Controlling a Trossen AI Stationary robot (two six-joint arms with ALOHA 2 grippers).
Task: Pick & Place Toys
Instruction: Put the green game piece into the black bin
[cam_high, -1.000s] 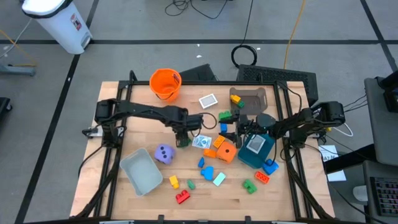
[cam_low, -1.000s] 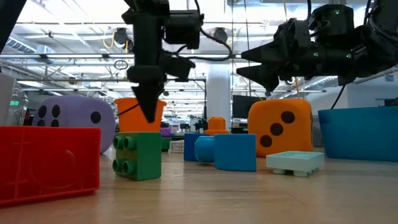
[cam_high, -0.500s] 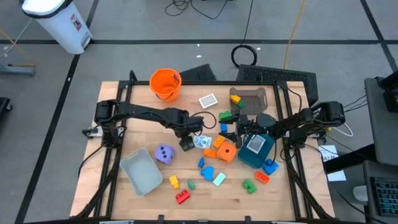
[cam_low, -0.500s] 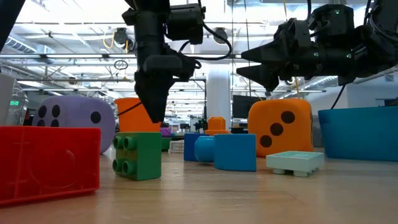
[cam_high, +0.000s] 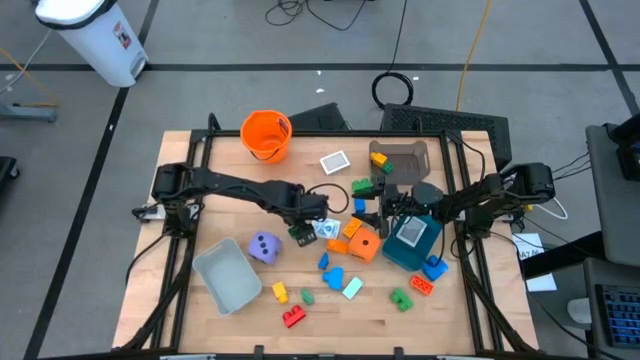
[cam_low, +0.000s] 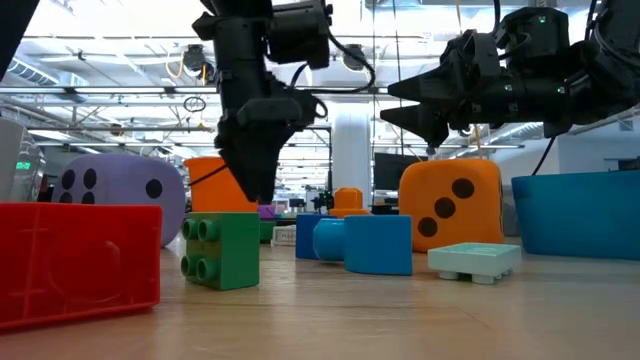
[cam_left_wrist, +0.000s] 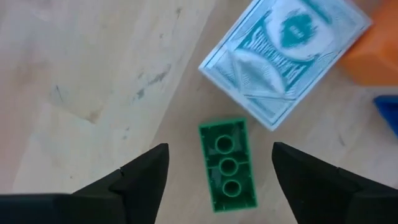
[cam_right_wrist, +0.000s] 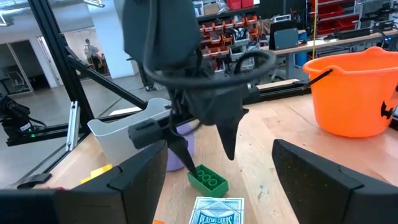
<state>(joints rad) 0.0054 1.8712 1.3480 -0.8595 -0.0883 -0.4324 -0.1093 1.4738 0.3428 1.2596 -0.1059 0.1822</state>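
Left claw (cam_left_wrist: 219, 171) hangs over the green block (cam_left_wrist: 227, 164), fingers spread, one on each side of the block with wood showing between finger and block. Nothing gripped. Block lies flat on the table (cam_high: 190, 305), hollow underside up, three tubes in a row visible.

Landmark: the green block.
- Playing card (cam_left_wrist: 285, 58), blue-patterned back, just beside the block's far end; contact unclear.
- Purple die (cam_high: 263, 247) near the block, toward the front left of the table; grey bin (cam_high: 227, 277) beyond the die.
- Orange die (cam_high: 364, 245) on the opposite side of the card from the block.
- Orange bucket (cam_high: 266, 134) well apart, at the table's back edge.

Right claw (cam_right_wrist: 219, 180) waits over toward the teal bin (cam_high: 410, 240), fingers wide apart, empty, facing the green block and the left claw.
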